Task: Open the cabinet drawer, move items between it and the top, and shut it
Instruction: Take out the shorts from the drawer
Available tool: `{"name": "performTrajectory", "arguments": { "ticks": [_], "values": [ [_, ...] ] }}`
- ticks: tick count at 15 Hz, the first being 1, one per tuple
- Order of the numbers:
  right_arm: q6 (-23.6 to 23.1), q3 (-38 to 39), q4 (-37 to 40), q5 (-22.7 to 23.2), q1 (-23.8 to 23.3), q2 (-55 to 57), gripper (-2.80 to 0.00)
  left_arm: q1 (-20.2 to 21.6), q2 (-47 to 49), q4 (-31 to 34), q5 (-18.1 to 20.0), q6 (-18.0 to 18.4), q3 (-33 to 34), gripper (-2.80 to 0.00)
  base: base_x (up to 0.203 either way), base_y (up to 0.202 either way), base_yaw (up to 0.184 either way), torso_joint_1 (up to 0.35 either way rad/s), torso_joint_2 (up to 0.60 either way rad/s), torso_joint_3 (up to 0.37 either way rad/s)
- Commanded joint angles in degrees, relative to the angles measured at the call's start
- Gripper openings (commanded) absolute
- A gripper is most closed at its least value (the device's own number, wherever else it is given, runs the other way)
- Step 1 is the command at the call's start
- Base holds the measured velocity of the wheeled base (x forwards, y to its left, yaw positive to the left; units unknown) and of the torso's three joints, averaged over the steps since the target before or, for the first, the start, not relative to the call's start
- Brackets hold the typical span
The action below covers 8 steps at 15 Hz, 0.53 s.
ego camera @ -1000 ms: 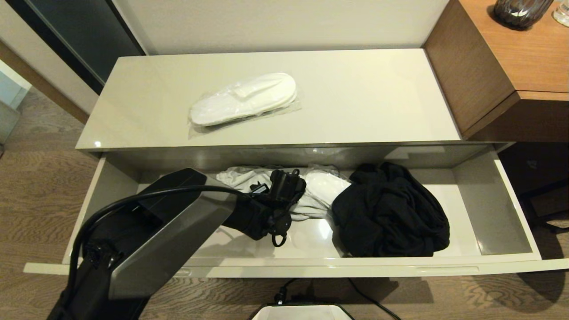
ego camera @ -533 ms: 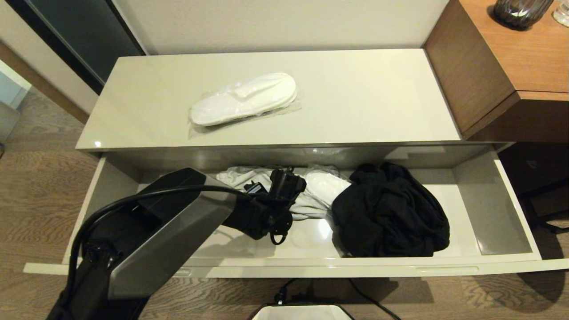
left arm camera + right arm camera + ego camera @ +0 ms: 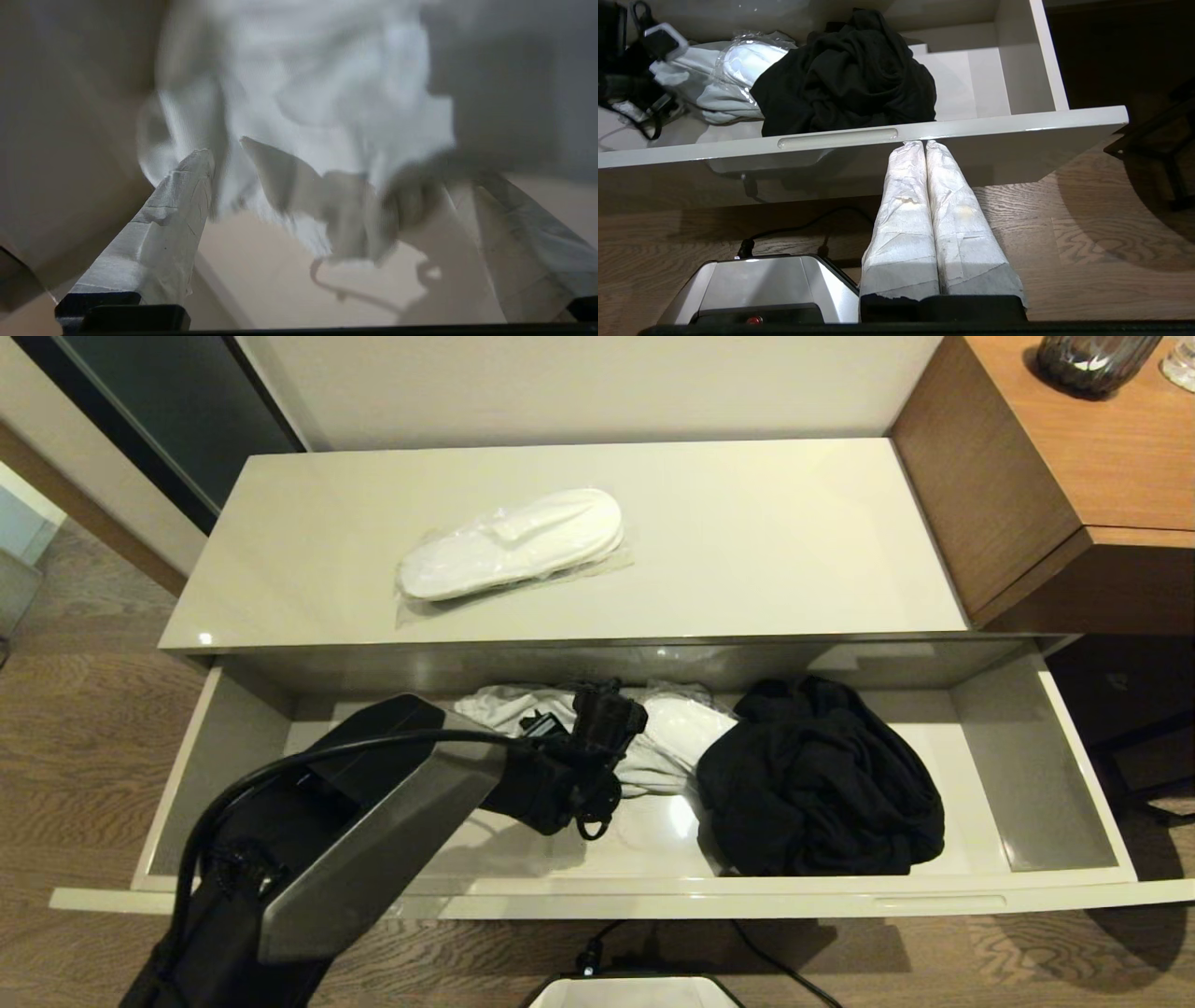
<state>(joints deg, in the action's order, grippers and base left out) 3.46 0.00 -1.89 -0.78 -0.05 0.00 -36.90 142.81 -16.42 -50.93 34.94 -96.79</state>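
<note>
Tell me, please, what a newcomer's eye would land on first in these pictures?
Probably the left gripper, open, reaching into the pulled-out cabinet drawer over the light grey garment. Next, the black cloth garment heaped right of centre in the drawer, and a wrapped pair of white slippers lying alone on the top.

Looks like a hotel room: wrapped slippers (image 3: pixel 512 543) on a glossy low cabinet (image 3: pixel 747 541) mid-frame, clothes (image 3: pixel 820 790) in its drawer (image 3: pixel 1046 784), wooden unit (image 3: pixel 1055 476) upper right, wood-look floor (image 3: pixel 75 728) at left.
</note>
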Motion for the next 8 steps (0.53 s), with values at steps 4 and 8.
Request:
{"name": "performTrajectory", "arguments": {
  "ticks": [4,8],
  "values": [
    [-0.03,0.0,-0.04,-0.01,-0.04,0.09,-2.8,-0.01,4.3,-0.13,-0.4,0.86,-6.69,0.0,0.0,0.0,0.0,0.0,0.0,0.0],
    [0.05,0.0,-0.04,-0.01,-0.04,0.09,-2.8,-0.01,4.48,-0.35,-0.4,1.1,-6.99,-2.8,0.0,0.0,0.0,0.0,0.0,0.0]
  ]
}}
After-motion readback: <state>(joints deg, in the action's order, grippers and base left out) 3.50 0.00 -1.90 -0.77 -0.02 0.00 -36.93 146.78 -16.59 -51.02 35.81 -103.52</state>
